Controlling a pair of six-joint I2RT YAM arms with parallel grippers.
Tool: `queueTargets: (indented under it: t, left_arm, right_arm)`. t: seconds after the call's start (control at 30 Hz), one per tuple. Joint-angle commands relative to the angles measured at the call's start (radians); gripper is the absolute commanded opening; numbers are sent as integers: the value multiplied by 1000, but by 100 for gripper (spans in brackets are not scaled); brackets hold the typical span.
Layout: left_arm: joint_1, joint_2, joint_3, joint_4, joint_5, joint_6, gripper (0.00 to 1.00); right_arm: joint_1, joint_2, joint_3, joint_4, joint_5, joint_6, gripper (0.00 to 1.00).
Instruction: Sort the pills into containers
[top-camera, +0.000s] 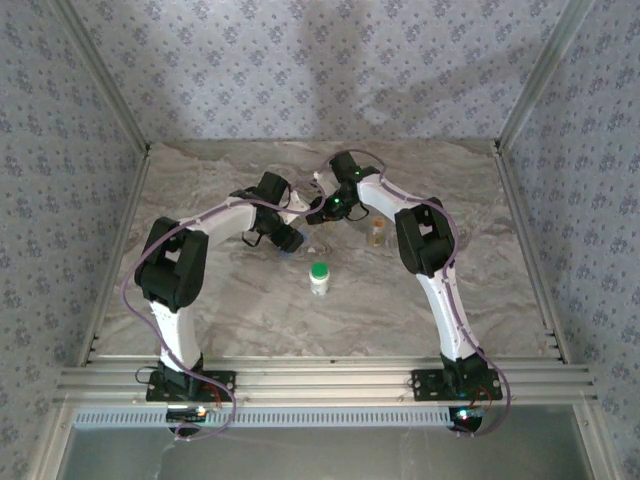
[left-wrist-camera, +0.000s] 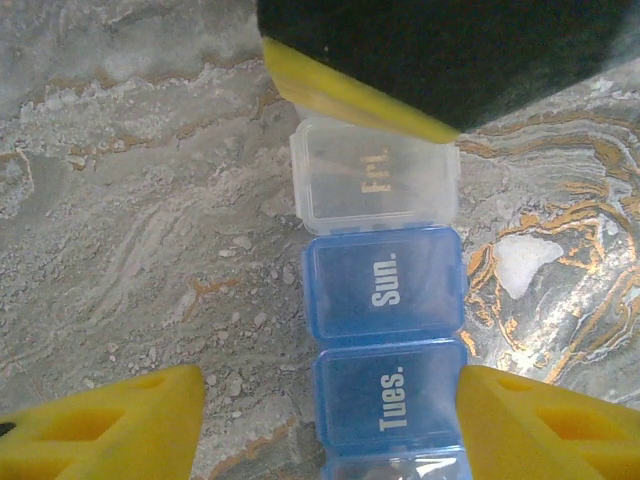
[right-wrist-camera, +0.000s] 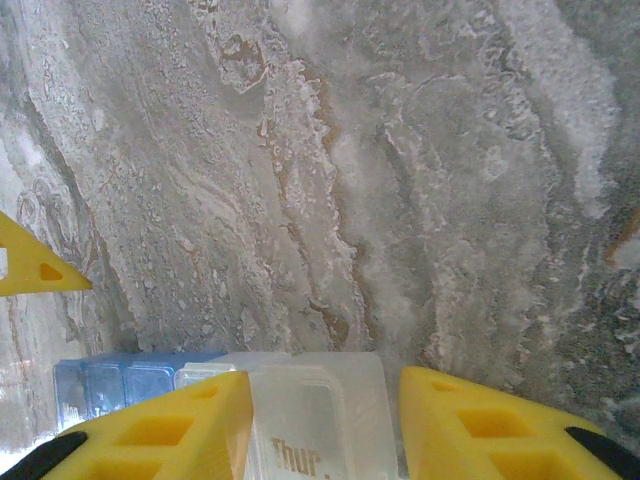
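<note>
pill organiser (left-wrist-camera: 385, 290) lids read Fri., Sun., Tues., Thur. | left tool (left-wrist-camera: 330, 400) spread open astride its Tues. lid | right tool (right-wrist-camera: 325, 375) clamped on its clear Thur. cell

A marble-patterned table (top-camera: 220, 300), grey with rust-coloured veins, carries three things, all grouped about its middle and well away from every edge. A weekly pill organizer (left-wrist-camera: 385, 330) lies flat on it, a row of joined lidded compartments: a clear one marked "Fri." (left-wrist-camera: 372, 176), then blue ones marked "Sun." (left-wrist-camera: 385, 283) and "Tues." (left-wrist-camera: 390, 397); another clear one reads "Thur." (right-wrist-camera: 305, 420). Toward the near edge from it, a white bottle with a green cap (top-camera: 319, 277) stands upright. A small amber vial (top-camera: 376, 234) stands upright toward the right edge, apart from the bottle.
</note>
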Motion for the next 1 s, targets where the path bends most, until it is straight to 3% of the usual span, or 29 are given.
queueTargets:
  t: [0.0, 0.57, 0.73, 0.97]
  left_arm:
    - [-8, -20, -10, -18, 26, -11, 68]
    - [32, -98, -41, -4, 30, -17, 68]
    - [42, -121, -60, 11, 28, -23, 68]
    - [48, -130, -62, 25, 52, -37, 68]
  right_arm:
    - [2, 19, -35, -99, -5, -21, 44]
    - [5, -27, -24, -71, -58, -77, 52]
    - [17, -24, -15, -114, -21, -120, 52]
    - [47, 24, 31, -224, 122, -159, 47]
